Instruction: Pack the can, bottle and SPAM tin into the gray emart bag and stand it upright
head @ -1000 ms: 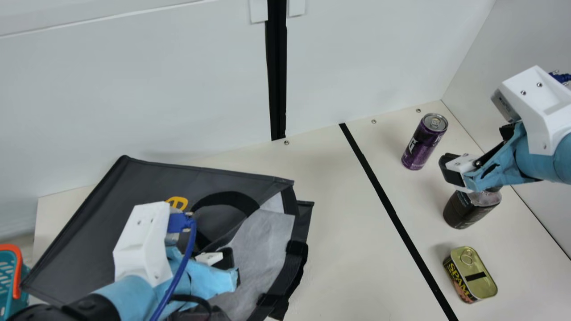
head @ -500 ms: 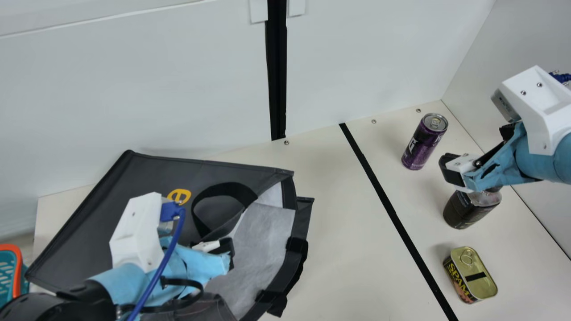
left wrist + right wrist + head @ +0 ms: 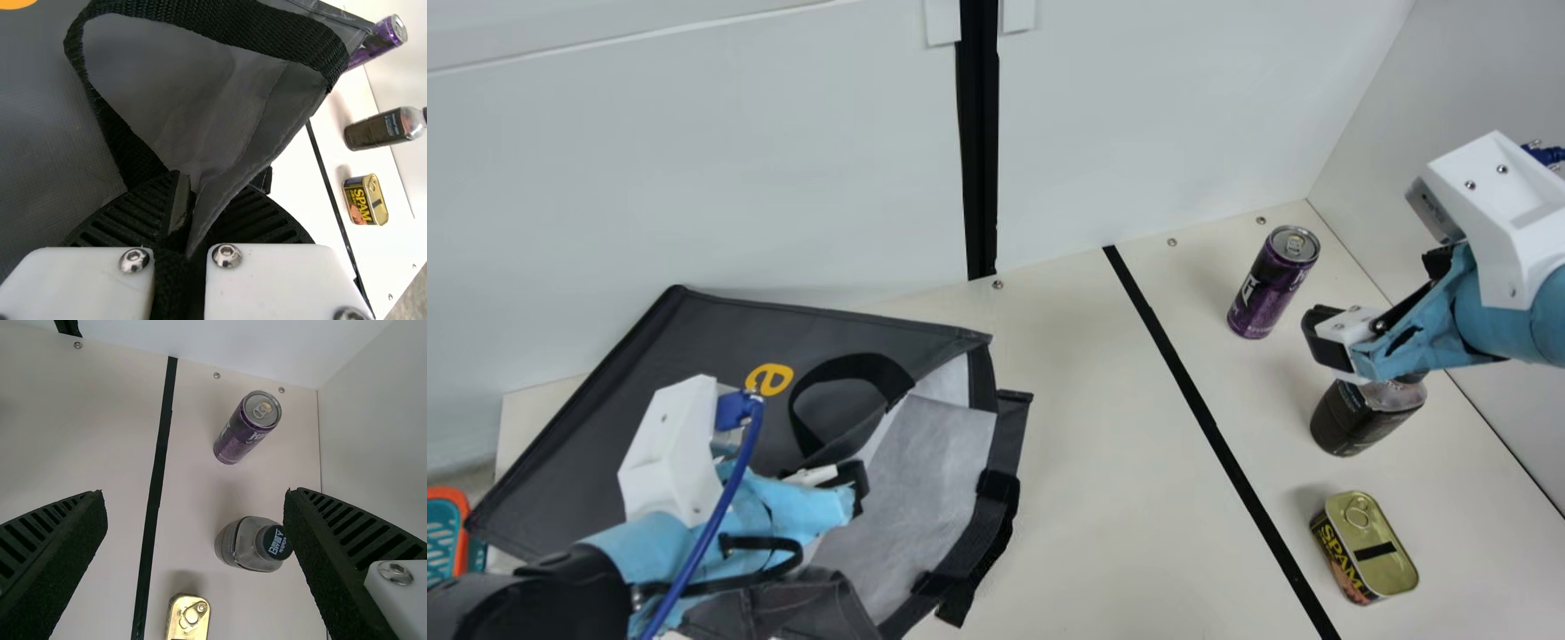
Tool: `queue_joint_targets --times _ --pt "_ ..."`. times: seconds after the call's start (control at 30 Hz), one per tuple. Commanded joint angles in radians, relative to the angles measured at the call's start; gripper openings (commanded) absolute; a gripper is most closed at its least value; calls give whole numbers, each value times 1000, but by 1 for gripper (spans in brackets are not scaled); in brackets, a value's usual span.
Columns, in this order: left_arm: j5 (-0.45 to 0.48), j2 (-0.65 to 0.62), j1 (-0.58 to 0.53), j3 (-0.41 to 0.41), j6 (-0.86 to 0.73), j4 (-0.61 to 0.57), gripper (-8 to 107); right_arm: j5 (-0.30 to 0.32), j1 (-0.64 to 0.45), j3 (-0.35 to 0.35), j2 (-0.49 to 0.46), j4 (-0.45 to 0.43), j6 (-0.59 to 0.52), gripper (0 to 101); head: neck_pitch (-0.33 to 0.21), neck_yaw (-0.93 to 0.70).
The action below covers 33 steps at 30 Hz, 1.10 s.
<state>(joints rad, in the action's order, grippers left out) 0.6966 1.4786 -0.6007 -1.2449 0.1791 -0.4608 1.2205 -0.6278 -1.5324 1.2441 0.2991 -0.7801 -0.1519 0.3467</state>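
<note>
The gray bag (image 3: 623, 391) lies at the left of the main view, its mouth facing right with the pale lining showing. My left gripper (image 3: 858, 489) is at that mouth; in the left wrist view the left gripper (image 3: 183, 220) is shut on the bag's edge (image 3: 227, 187) and strap. My right gripper (image 3: 1329, 347) hangs over the bottle's area; in the right wrist view the right gripper (image 3: 193, 520) has its fingers wide apart, nothing between them. The purple can (image 3: 1272, 284), dark bottle (image 3: 1360, 416) and SPAM tin (image 3: 1365, 548) all stand on the table's right part.
A teal basket with an orange rim (image 3: 461, 524) is at the far left edge. White walls (image 3: 694, 178) rise behind and at the right of the table. A black tape line (image 3: 1209, 422) runs between the bag and the three items.
My left arm has moved left and a little back, drawing the bag's mouth the same way and shifting the bag slightly. The right arm, can, bottle and tin have kept still.
</note>
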Motion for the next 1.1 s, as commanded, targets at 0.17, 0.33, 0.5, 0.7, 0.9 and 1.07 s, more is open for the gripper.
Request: queue_joint_targets --times 0.17,0.33,0.5,0.7,0.9,1.07 --pt "-7 3 26 5 -22 -18 -8 0 0 0 0 0 0 95 -23 2" --pt "-9 2 32 6 -25 -13 -8 0 0 0 0 0 0 95 -23 2" --pt "-9 2 32 6 -25 -13 -8 0 0 0 0 0 0 95 -23 2" --pt "-9 2 32 6 -25 -13 -8 0 0 0 0 0 0 95 -23 2" --pt "-9 2 32 6 -25 -13 -8 0 0 0 0 0 0 95 -23 2" --pt "-9 2 32 6 -25 -13 -8 0 0 0 0 0 0 95 -23 2"
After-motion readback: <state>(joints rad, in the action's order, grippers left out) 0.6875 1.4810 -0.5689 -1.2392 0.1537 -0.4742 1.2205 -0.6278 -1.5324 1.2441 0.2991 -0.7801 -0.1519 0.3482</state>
